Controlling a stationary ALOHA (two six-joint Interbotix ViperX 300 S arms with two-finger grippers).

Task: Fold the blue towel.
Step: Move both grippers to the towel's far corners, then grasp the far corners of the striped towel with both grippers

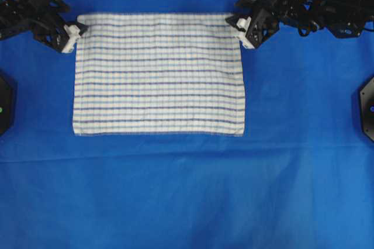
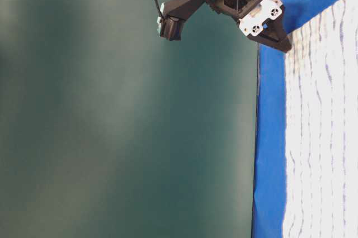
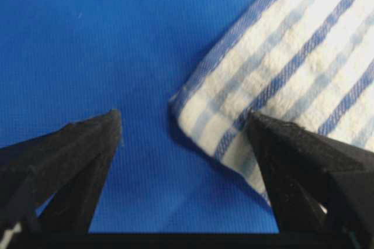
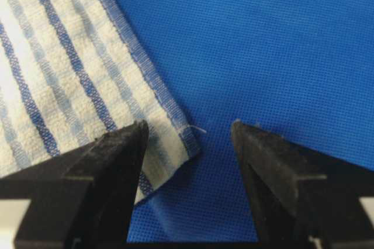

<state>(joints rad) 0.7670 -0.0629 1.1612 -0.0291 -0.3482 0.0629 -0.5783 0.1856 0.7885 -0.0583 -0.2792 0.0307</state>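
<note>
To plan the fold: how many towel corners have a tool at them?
2: left tool at the blue towel's top-left corner, right tool at the top-right; both open.

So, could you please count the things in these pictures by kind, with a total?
Blue towel, striped: 1
Blue tablecloth, plain: 1
Grippers, both open: 2 (left gripper, right gripper)
Total: 4

Both black arms reach in from the left and right edges, the left gripper (image 1: 79, 28) and the right gripper (image 1: 236, 24) each tilted downward with jaws spread wide apart, nothing held between the fingers (image 3: 76, 144) of either.
</note>
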